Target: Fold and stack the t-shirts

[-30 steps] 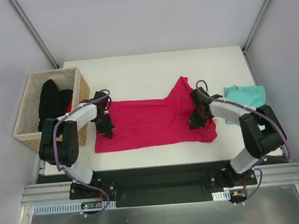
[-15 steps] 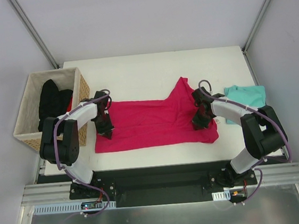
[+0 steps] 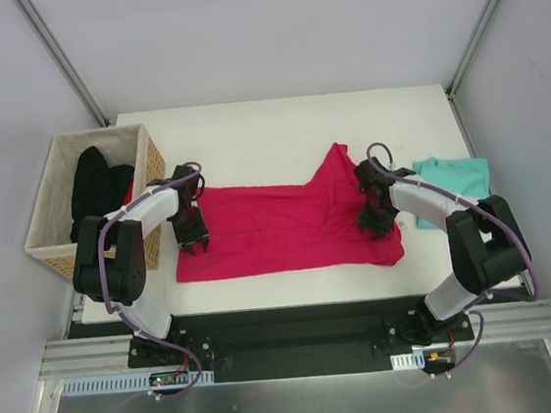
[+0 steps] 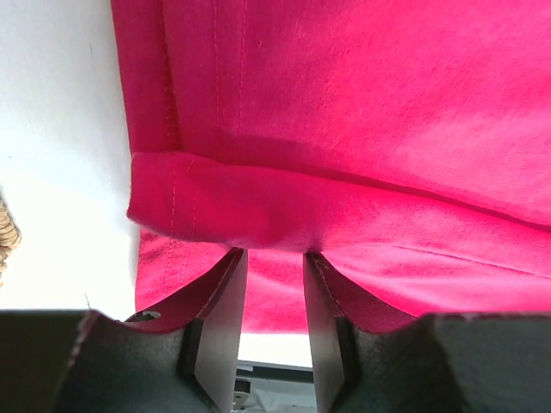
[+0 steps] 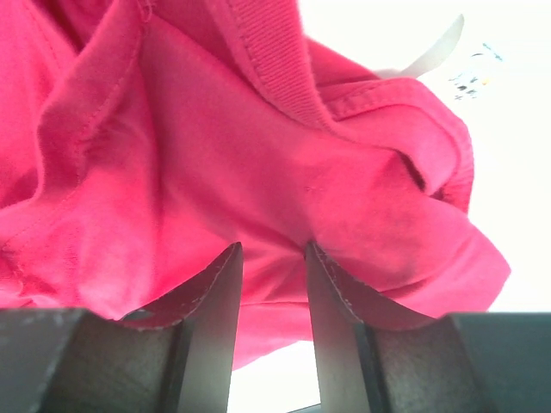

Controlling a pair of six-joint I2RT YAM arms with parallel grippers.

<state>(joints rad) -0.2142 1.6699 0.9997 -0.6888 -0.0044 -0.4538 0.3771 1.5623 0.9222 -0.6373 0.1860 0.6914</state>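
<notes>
magenta t-shirt [image 3: 283, 230] now lies stretched wide across the near half of the tabletop [image 3: 277, 127], with the teal t-shirt [image 3: 455, 180] folded flat just past its right end. both pinches have let go since a second back: left gripper [image 3: 194, 237] and right gripper [image 3: 374, 221] have their jaws parted, cloth slack at the tips, nothing clamped. i'd say spreading is done and folding comes next. it's soft jersey, with a stitched hem rolled over on the left. ribbed collar [image 5: 271, 60] and white label [image 5: 435, 53] are bunched on the right.
</notes>
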